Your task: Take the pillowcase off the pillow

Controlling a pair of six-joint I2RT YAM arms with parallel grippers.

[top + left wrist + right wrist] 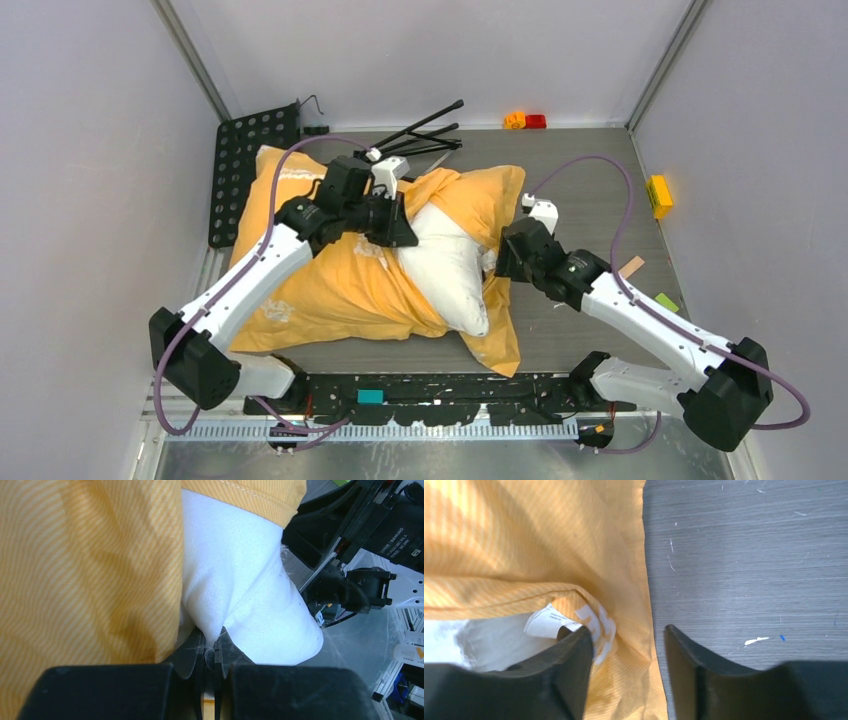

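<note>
Pillowcase [330, 285], orange-yellow side out, sprawls across the middle of the bench [590, 330], from near the far left corner down toward the near edge. Removal is begun but far from finished, I judge. The cover's mouth gapes at its right side, and a wedge of the pillow [450, 265] shows through it, white and wrinkled, tapering toward the near edge. The bigger part of the pillow seems to be inside the cover yet, where the orange cloth bulges over the left half of the bench. Orange folds lie over the white at the far side and run along its right, ending in a flap close to the near edge.

Left gripper [408, 236] sits at the far end of the exposed wedge. Its jaws are clenched on a pinched fold of white pillow cloth, right where the orange hem meets it. Right gripper [500, 262] is at the right side of the mouth, low over the bench. Its jaws stand apart, released, with the cover's edge lying between them and a sewn label [549, 621] just beside one of them; nothing is clamped.

Left to do, as I read it: get a hold on the cover's hem with the free jaws, then draw pillowcase and pillow apart until the white comes wholly clear. The slack cloth may bunch, and the pinch on the white may slip.
</note>
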